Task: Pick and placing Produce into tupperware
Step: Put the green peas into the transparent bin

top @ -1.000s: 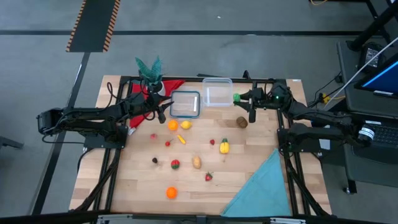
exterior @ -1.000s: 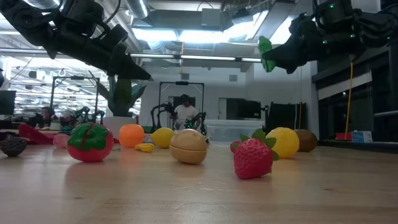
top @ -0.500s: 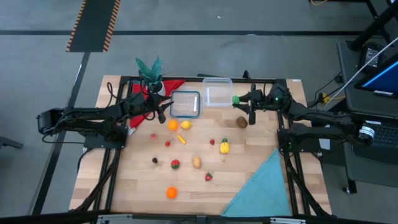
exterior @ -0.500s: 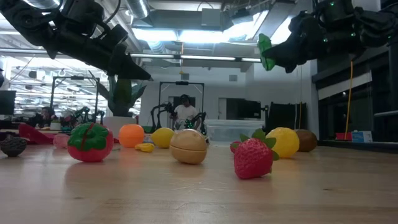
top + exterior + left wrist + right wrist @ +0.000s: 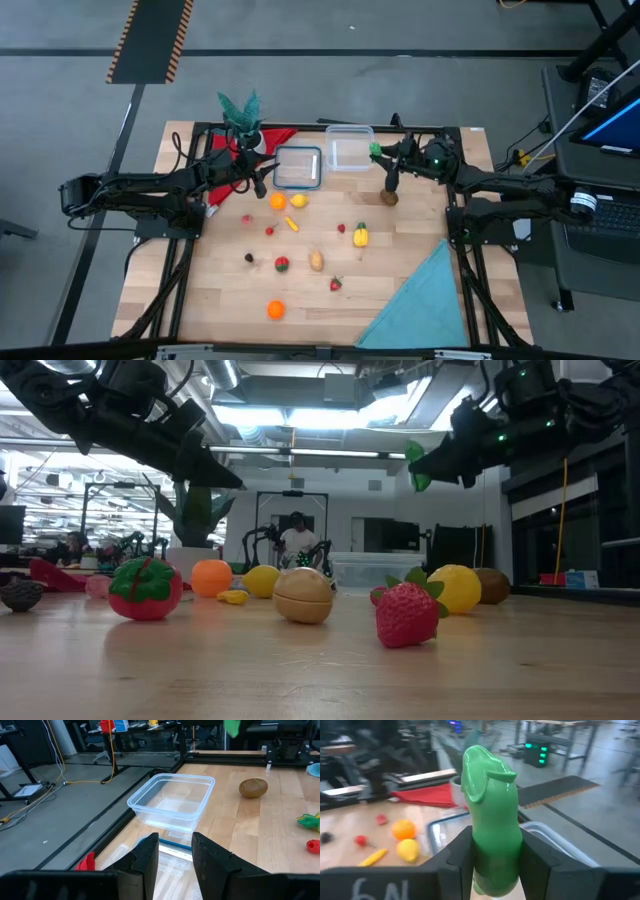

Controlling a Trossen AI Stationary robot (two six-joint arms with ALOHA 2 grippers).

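High view: wooden tabletop (image 5: 400, 290), broad bare strip along near edge beside teal cloth (image 5: 420, 300). Tupperware (image 5: 349, 148) at far edge, just beside blue-rimmed lid (image 5: 297, 167). Right gripper (image 5: 382, 153) at tub's right rim, fingers clamped on green produce piece (image 5: 375, 150). Left gripper (image 5: 258, 178) beside lid; fingers slightly parted, nothing held.

Low view: green piece raised well above tabletop; strawberry (image 5: 408, 614), tomato (image 5: 146, 588) nearest.

Left wrist view: tub empty, brown fruit (image 5: 253, 788) near.

Right arm's fingers (image 5: 428, 460) pinch green produce (image 5: 415, 465) above the table (image 5: 300, 670).
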